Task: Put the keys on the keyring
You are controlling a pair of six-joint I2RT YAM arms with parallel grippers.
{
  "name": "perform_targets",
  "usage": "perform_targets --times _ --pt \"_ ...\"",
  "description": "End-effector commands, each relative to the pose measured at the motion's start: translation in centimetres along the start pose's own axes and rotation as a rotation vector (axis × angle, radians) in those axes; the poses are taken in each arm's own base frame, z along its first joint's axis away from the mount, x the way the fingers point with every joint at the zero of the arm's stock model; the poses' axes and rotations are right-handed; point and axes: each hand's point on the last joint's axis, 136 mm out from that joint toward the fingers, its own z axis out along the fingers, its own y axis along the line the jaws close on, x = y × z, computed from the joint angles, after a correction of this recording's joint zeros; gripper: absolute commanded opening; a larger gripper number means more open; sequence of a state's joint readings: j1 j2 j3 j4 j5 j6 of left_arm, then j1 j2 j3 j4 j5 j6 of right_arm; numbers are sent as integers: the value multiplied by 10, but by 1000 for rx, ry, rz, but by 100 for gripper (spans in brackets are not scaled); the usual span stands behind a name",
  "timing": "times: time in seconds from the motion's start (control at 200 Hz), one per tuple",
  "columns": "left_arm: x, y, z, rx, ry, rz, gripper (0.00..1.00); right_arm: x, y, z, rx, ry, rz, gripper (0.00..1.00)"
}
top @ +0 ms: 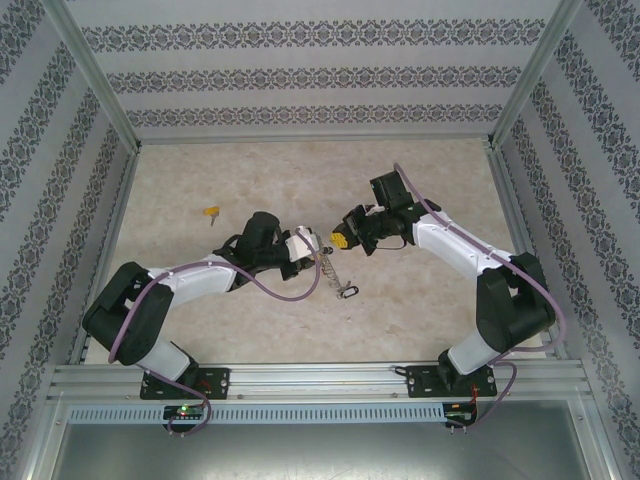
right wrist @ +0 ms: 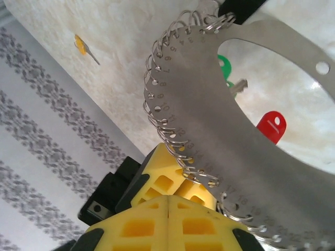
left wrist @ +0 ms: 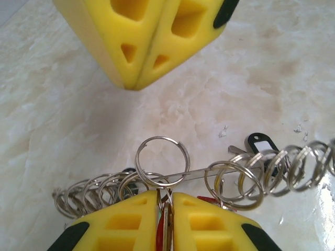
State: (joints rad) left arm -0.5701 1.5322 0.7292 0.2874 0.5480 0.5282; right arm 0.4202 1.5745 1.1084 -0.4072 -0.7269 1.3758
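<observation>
At mid-frame from above, your left jaws are closing on a red key (left wrist: 159, 238) at the keyring (left wrist: 201, 173). Your right jaws are closed opposite; a yellow key (top: 211, 213) lies upper left.

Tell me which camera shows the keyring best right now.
Right wrist: the keyring faces it flat, with numbers legible and small rings distinct. Left wrist catches the keyring edge-on, a thin line through rings. Top external shows the keyring tiny and indistinct.

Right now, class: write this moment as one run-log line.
left claw: closing on red-tagged key at keyring | right claw: shut | yellow key: loose on table
</observation>
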Motion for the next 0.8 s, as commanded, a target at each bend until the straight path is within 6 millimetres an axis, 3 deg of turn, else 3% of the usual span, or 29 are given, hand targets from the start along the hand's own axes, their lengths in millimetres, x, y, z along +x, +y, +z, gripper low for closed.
perform_targets --times 0.0,0.115,0.335,0.485,0.665,0.794 --pt "-4 -4 1 4 -18 32 12 -13 7 -1 -5 -11 -214 4" --pt "-5 -5 1 12 -24 35 10 -20 1 -1 39 -12 -443 17" --pt "-7 -10 0 35 -41 37 8 -23 -14 -13 160 -85 -862 26" --pt "-7 -10 1 41 -44 30 6 0 -16 -17 125 -84 -1159 32" --pt "-11 -10 1 47 -51 30 5 16 -23 -6 142 -13 -1240 32" --pt "-11 -10 1 49 -51 23 5 13 -26 3 187 -18 -1278 30"
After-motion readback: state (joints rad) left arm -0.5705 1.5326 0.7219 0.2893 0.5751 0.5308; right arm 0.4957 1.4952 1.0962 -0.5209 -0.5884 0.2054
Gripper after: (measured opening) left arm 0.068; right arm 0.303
